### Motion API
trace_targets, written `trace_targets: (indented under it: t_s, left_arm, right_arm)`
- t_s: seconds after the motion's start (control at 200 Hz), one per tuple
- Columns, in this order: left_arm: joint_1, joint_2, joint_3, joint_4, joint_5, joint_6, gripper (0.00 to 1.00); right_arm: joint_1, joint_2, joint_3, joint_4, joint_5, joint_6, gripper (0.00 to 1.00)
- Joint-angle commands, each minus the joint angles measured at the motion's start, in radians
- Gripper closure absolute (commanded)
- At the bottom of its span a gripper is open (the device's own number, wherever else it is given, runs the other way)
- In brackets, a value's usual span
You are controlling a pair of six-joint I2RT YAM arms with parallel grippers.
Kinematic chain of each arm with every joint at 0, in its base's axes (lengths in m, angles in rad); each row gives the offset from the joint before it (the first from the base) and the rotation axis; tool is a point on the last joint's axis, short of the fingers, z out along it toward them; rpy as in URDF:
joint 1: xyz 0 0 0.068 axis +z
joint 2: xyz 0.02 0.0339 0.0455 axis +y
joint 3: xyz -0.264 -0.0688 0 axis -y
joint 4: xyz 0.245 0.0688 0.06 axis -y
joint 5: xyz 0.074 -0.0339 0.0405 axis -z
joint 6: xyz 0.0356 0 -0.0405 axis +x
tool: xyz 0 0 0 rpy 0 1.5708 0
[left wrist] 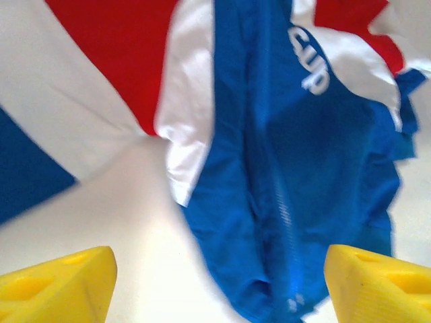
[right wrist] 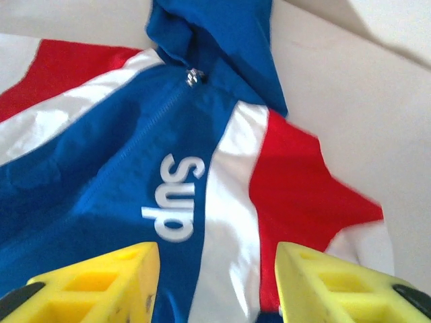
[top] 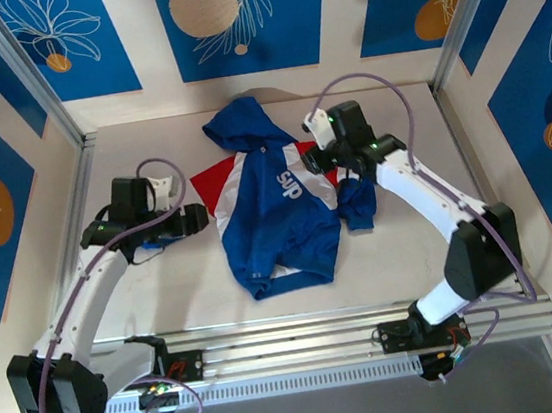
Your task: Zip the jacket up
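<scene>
Your left hand [left wrist: 219, 272] hovers with its yellow fingers [left wrist: 60, 286] spread wide and nothing between them, just beside the jacket [top: 277, 216] on its red-and-white sleeve side. Your right hand [right wrist: 217, 269] hangs over the white chest lettering [right wrist: 172, 198], fingers parted and gripping nothing. You have the jacket lying flat mid-worktop [top: 166, 296], front up, hood toward the far wall, with the zipper pull [right wrist: 194, 75] at the collar under the hood.

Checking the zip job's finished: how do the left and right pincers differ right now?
The left pincer gapes wider than the right pincer. The left points toward the side of the jacket, the right toward its hood, by the zipper pull. Both are open, yellow-fingered, holding nothing.
</scene>
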Motion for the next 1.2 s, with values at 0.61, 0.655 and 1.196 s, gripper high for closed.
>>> trace_targets:
  t_s: [0.61, 0.655, 1.196]
  left_arm:
    - [0.127, -0.072, -0.581, 0.905, -0.409, 0.160, 0.00]
    - [0.126, -0.061, -0.609, 0.962, -0.412, 0.163, 0.00]
    - [0.131, 0.127, -0.665, 1.299, -0.417, 0.229, 0.00]
  right_arm:
    - [-0.355, -0.441, -0.799, 0.673, -0.060, 0.295, 0.01]
    - [-0.355, -0.421, -0.813, 0.705, -0.047, 0.287, 0.01]
    - [-0.367, -0.179, -0.868, 1.047, -0.035, 0.289, 0.01]
